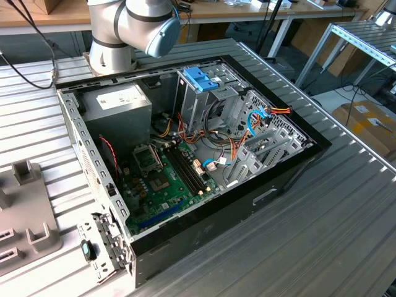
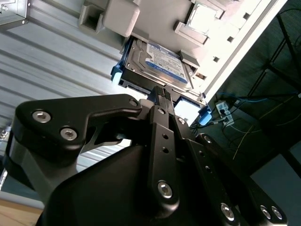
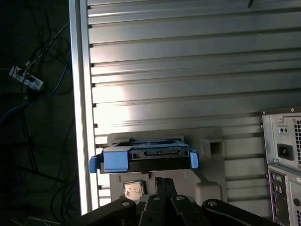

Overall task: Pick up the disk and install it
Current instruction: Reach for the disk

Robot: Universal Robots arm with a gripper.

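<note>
The disk point(image 2: 160, 61) is a flat dark drive with a blue and white label and bright blue side rails. It rests in a pale grey holder point(image 2: 120, 16) on the ribbed metal table. In the first wrist view the disk point(image 3: 143, 157) shows its connector end, with blue rail tabs at both sides. My gripper point(image 2: 162, 90) hangs just short of that end with its black fingers pressed together and nothing between them. In the first wrist view the gripper point(image 3: 164, 181) sits right before the disk's end. I cannot tell whether it touches the disk.
An open computer case point(image 1: 185, 154) lies on the table with a green motherboard point(image 1: 164, 182), loose cables and a metal drive cage with a blue latch point(image 1: 201, 79). The arm's base point(image 1: 114, 37) stands behind it. Grey fixtures point(image 1: 25, 204) sit at the exterior view's left. The table edge point(image 3: 80, 117) runs beside the holder.
</note>
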